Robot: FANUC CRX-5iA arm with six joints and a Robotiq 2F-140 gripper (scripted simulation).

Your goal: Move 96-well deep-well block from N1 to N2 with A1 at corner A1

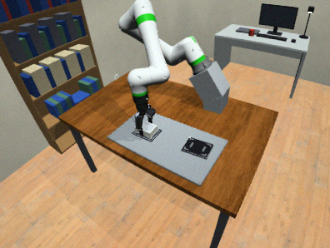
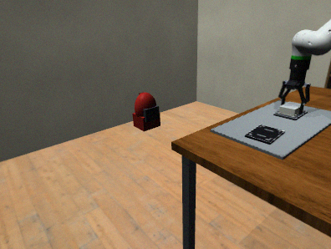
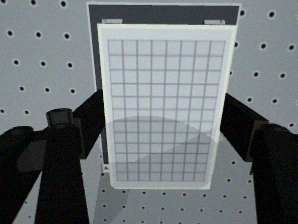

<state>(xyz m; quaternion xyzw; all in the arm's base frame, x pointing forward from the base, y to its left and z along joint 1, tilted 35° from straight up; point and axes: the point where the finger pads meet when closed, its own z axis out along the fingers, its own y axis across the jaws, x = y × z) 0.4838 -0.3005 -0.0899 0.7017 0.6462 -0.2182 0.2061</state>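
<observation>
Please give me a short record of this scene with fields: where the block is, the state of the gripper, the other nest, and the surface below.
block: white deep-well block, resting in the dark nest under the arm
gripper: gripper open, pointing down, one finger at each long side of the block, holding nothing
other nest: black nest with nothing in it, apart from the block on the same mat
surface: grey perforated mat on a wooden table
A1 corner: lower left in the wrist view, by the letter A
</observation>
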